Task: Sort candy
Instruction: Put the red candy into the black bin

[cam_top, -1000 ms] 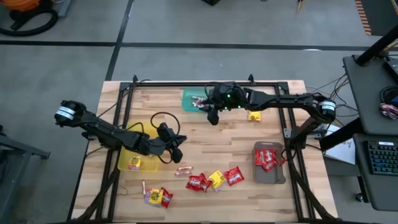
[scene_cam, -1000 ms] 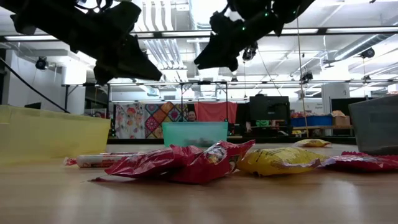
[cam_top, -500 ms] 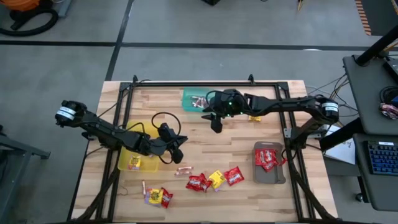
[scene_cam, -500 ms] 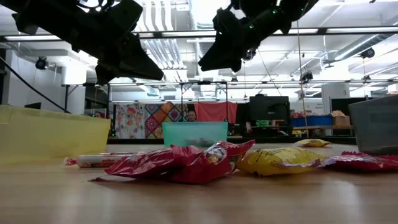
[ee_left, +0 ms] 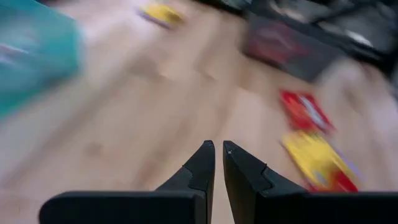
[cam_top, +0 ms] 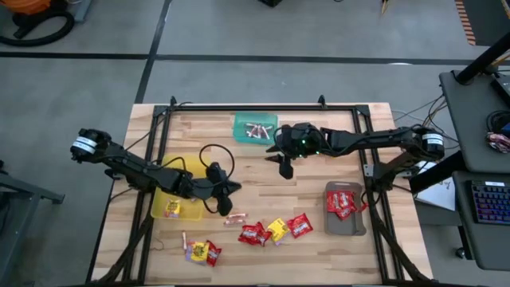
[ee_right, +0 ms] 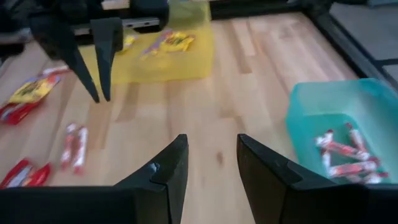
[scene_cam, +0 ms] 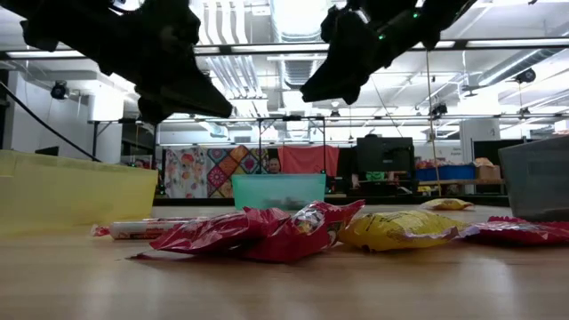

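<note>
Though no wrapper writing is legible on the candy (cam_top: 275, 230), left tool (cam_top: 231, 189) is together, right tool (cam_top: 285, 171) apart, empty.

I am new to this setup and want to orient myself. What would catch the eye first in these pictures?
First, the loose candy in shiny red and yellow packets, scattered along the near edge of the wooden table. Next, the three trays: a yellow tray at the left, a green tray at the far side holding small twisted rolls, and a grey tray at the right holding red packets. Both dark arms hang above the middle.
</note>
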You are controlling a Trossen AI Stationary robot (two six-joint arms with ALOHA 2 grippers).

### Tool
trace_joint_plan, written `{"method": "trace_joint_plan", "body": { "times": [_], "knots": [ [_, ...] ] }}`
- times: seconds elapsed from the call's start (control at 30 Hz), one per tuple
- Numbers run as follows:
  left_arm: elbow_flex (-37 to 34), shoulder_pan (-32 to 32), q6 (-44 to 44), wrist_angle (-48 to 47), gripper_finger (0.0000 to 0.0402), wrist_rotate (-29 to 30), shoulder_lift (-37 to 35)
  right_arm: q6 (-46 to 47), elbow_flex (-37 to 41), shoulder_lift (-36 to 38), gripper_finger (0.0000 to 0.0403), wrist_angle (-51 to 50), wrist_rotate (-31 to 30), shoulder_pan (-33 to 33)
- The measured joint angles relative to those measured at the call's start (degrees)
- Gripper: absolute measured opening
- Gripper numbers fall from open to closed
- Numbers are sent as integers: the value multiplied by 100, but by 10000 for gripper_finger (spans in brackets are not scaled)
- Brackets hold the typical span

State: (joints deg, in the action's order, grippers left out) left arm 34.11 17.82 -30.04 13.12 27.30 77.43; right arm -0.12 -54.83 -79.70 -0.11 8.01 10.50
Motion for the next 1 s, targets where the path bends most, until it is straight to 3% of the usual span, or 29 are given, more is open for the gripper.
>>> {"method": "trace_joint_plan", "body": {
  "times": [0.23,0.47,0.8,1.0],
  "knots": [
    [-7,0,-85,-126,17,-1873,-2,79,4,357,126,-745,7,-421],
    [-7,0,-750,-240,17,-2943,0,533,4,758,125,-1360,1,-735],
    [22,534,-2149,-494,17,-3769,2,853,2,994,125,-1833,-5,-889],
    [837,1103,-2380,-1575,17,-3885,297,676,2,936,124,-1851,-54,-887]
  ]
}}
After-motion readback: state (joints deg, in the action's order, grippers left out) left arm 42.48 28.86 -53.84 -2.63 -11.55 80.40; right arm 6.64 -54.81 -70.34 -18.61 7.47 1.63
